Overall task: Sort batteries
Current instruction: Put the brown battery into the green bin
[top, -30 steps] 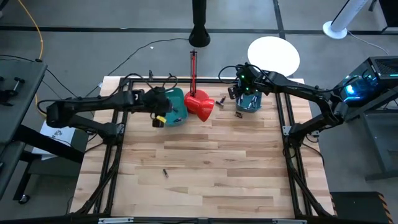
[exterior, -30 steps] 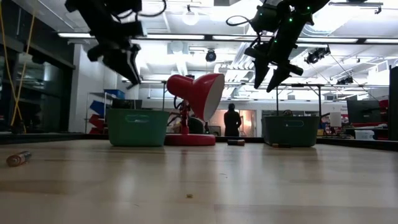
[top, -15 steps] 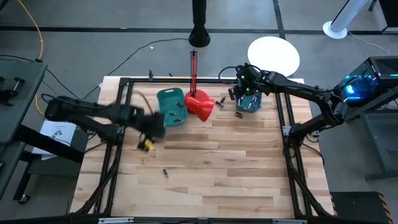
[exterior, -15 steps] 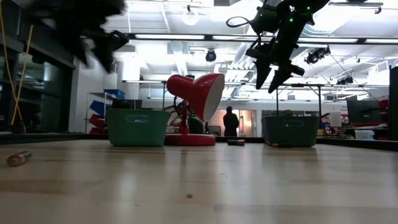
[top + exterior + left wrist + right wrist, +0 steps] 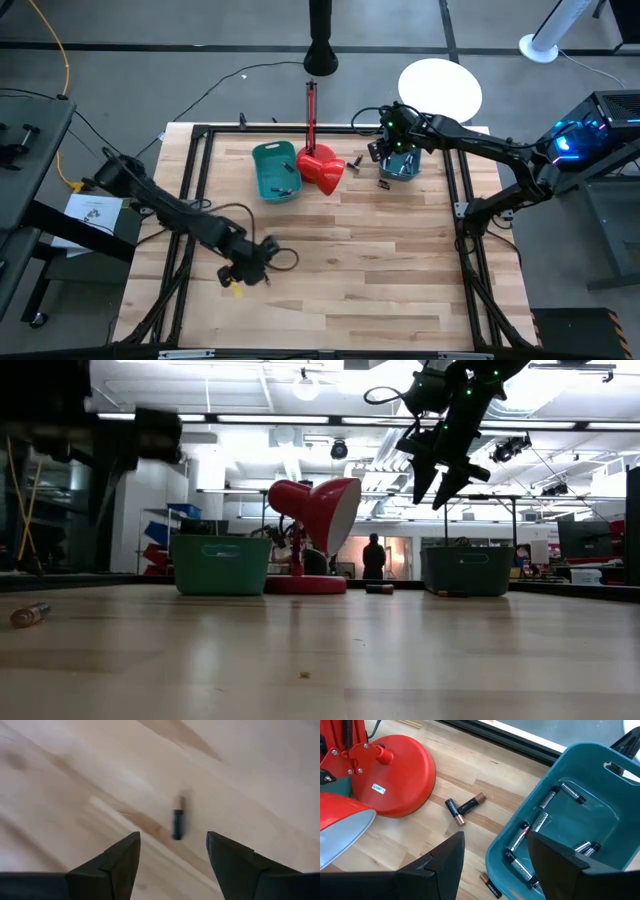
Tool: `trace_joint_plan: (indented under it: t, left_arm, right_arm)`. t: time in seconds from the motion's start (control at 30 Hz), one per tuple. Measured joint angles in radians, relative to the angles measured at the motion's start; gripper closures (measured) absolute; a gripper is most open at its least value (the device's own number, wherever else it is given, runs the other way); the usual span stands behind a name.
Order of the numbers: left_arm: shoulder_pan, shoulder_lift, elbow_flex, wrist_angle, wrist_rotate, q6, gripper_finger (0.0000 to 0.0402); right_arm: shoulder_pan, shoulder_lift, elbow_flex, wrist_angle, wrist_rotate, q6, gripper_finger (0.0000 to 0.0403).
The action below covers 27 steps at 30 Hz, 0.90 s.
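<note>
One dark battery [image 5: 178,821] with a copper end lies alone on the wood table; in the low view this battery [image 5: 30,614] is at the left. My left gripper [image 5: 172,836] hangs open above it, its fingers pointing down on either side without touching it; in the high view it [image 5: 258,268] is at the near left. My right gripper [image 5: 496,837] hovers open over the rim of the right teal bin [image 5: 600,865], which holds several batteries [image 5: 540,827]. Two batteries [image 5: 465,807] lie beside the red lamp's base [image 5: 395,775], and another [image 5: 490,887] lies by the bin.
A left teal bin [image 5: 277,170] stands at the far side, next to the red lamp [image 5: 322,168] and its upright post. The right teal bin [image 5: 400,166] is to the right of the lamp. Black frame rails [image 5: 190,200] run along the table's sides. Bare wood fills the middle and near part.
My left gripper has swung fast from above the left teal bin toward the table's near edge and down, ending over the lone battery. My right gripper has stayed still above the right bin.
</note>
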Motion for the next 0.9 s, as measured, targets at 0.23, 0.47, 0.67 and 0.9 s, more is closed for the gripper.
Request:
trace_joint_plan:
  t: [0.23, 0.47, 0.67, 0.9]
  left_arm:
    - [-0.001, 0.159, -0.001, 0.137, 0.039, -0.030, 0.0191]
    - [0.009, 0.283, 0.006, 0.137, 0.089, -0.148, 0.0277]
    - [0.075, 0.219, 0.000, 0.075, 0.089, -0.289, 0.0382]
    - [0.311, -0.115, -0.002, -0.075, -0.139, -0.289, 0.0395]
  right_arm:
    - [0.000, 0.000, 0.000, -0.007, 0.000, -0.009, 0.0190]
    - [0.000, 0.000, 0.000, -0.010, -0.004, -0.036, 0.0190]
    - [0.000, 0.000, 0.000, -0.013, -0.005, -0.052, 0.0190]
    - [0.000, 0.000, 0.000, -0.010, -0.006, -0.052, 0.0190]
